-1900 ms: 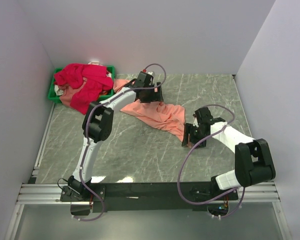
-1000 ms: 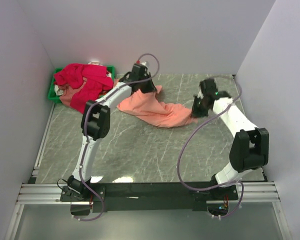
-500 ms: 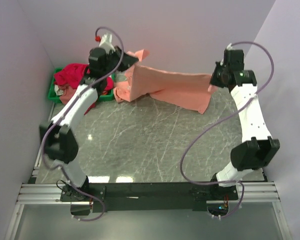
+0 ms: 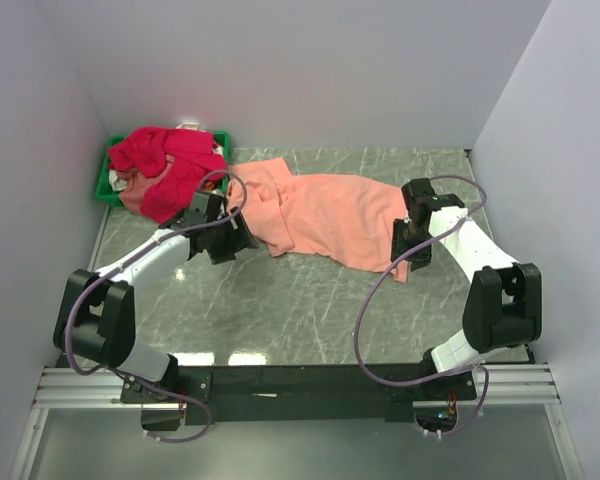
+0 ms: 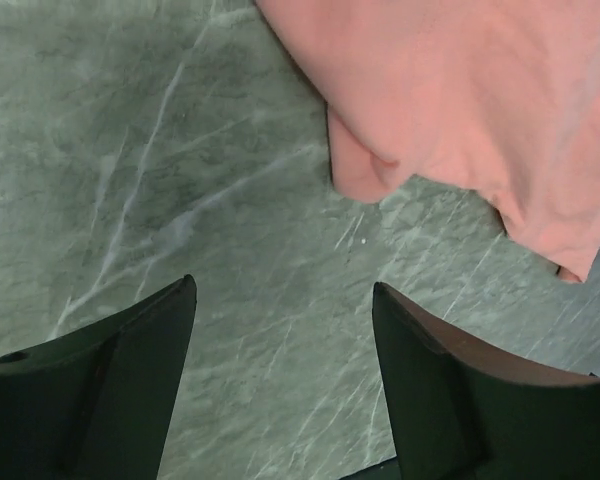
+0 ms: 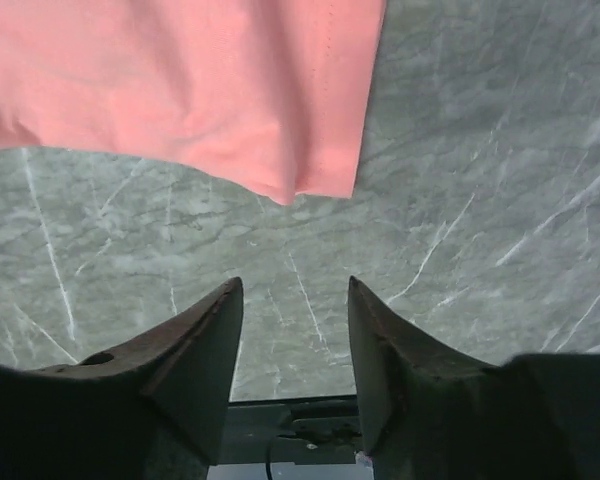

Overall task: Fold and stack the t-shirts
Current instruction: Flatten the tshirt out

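One shirt is laid out, none folded, no stack begun. Far left: crimson-pink t-shirts are bunched in and over the green bin, with one end spilling toward the counter; they look unsorted.

Left gripper hangs low just off the near-left edge of the salmon-peach t-shirt, its jaws spread with nothing between them. The salmon shirt lies spread across mid-counter, roughly flat, rumpled at its left end near the bin. Right gripper sits by the shirt's right corner, likewise spread and empty, with the cloth edge just ahead of its tips.

Judgement: the spreading looks done. The first fold is yet to make, and the other shirts are all still to do.

Edges: the bin is tight in the back-left corner. The shirt's far edge lies near the back wall. The near half of the counter is bare marble, which looks the best room for folding and stacking. The right arm stands near the right wall, so it has little swing there.
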